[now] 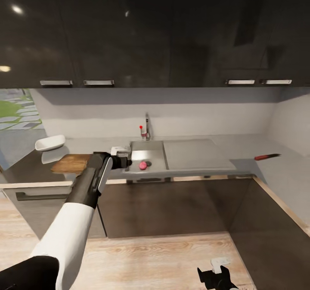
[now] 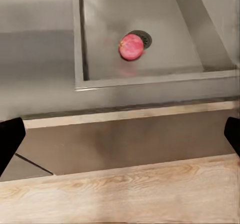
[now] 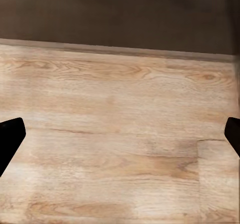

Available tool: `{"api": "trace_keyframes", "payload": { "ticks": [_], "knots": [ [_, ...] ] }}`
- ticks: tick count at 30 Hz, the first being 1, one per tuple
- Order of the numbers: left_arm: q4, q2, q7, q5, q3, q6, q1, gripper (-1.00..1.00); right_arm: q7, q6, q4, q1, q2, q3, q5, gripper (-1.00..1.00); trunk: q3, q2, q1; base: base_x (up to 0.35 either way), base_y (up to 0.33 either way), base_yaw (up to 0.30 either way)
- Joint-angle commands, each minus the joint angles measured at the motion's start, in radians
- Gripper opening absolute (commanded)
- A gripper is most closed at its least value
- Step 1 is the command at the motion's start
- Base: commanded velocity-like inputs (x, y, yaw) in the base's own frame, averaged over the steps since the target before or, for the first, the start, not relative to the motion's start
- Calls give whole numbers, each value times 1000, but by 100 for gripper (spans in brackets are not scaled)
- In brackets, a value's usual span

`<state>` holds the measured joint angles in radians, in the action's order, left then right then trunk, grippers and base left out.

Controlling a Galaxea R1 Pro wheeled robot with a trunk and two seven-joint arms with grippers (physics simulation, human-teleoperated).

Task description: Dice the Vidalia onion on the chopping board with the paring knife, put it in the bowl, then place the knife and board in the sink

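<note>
The pinkish Vidalia onion (image 1: 143, 165) lies in the grey sink (image 1: 151, 154) beside the round drain; the left wrist view shows the onion (image 2: 131, 47) on the basin floor of the sink (image 2: 105, 19). My left gripper (image 1: 124, 160) hovers at the sink's left front edge, short of the onion, and the left gripper (image 2: 121, 134) is open and empty. The chopping board (image 1: 71, 163) lies on the countertop (image 1: 241, 145) left of the sink, with the white bowl (image 1: 50, 142) behind it. The paring knife (image 1: 267, 156) lies far right. My right gripper (image 1: 217, 277) hangs low over the floor; the right gripper (image 3: 120, 136) is open.
A chrome tap (image 1: 147, 128) with a red dot stands behind the basin, and the drainboard (image 1: 196, 154) stretches to its right. Dark wall cabinets (image 1: 155, 31) hang overhead. The counter turns a corner at the right. Wooden floor (image 1: 163, 260) lies in front of the base cabinets.
</note>
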<state>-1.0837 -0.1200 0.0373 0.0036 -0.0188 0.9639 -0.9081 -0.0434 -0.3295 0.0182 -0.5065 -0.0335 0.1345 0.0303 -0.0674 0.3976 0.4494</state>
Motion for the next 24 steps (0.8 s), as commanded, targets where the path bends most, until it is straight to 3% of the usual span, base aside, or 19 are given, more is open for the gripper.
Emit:
{"api": "trace_keyframes", "payload": {
  "ticks": [1,6,12,18,24],
  "knots": [
    [26,-3,4,-1,-1,-3,-17,100,-3,-3,-1,-1,0,5,3,100,-2,2,1,0,0,-225],
    [215,-15,14,-3,-1,-93,-120,100,-3,-3,-1,-1,0,5,3,100,2,2,1,0,0,-237],
    [342,-18,62,0,-1,-127,-170,100,-3,-3,-1,-1,0,5,3,100,6,2,1,0,0,-243],
    [371,-14,75,1,-1,-133,-180,100,-3,-3,-1,-1,0,5,3,100,10,2,1,0,0,-231],
    [368,-7,77,1,-1,-134,-180,100,-3,-3,-1,-1,0,5,3,100,12,2,1,0,0,-72]
  ]
}}
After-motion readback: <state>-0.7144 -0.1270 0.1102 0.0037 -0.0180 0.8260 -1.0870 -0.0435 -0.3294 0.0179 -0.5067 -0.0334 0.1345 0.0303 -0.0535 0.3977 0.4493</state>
